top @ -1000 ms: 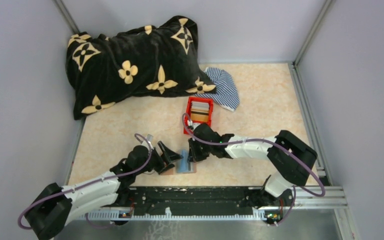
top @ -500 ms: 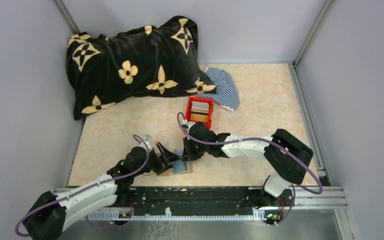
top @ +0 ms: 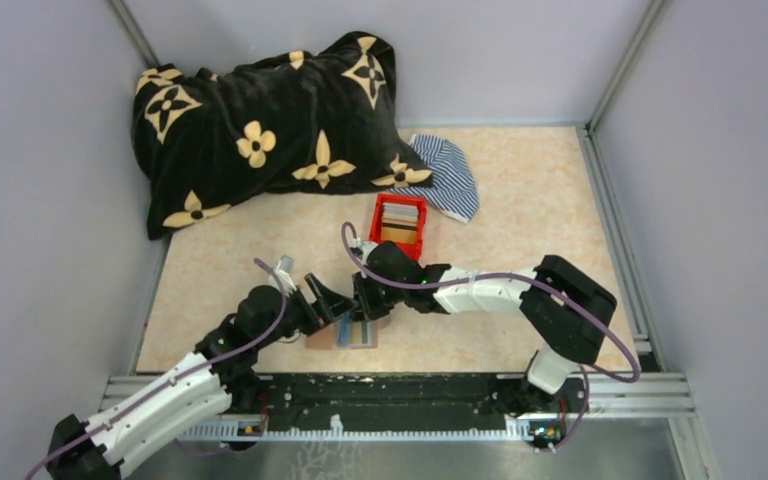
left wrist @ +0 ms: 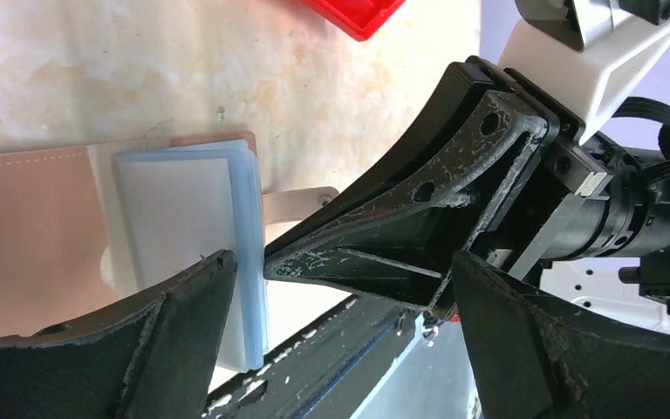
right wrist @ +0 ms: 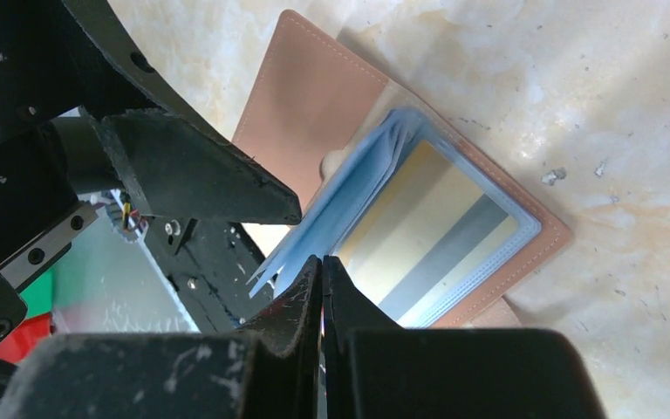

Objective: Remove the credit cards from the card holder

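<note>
The card holder (top: 355, 335) lies open, long axis left-right, under your right claw (top: 362, 310), tips together at its sleeves (right wrist: 336, 214), with your left claw (top: 334, 306) spread just left.

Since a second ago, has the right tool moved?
Yes. The right tool slid left: once below the left edge of the red box, now slightly left of it.

We look down on a beige marbled table (top: 550, 200), closed in on three sides by plain grey walls (top: 30, 200), with metal posts (top: 615, 65) in the far corners. A black pillow (top: 260, 120) with cream flowers lies at the back left, touching a striped cloth (top: 450, 180). A red box (top: 401, 199) stands just beside the cloth. The light is even and the shadows soft.
</note>
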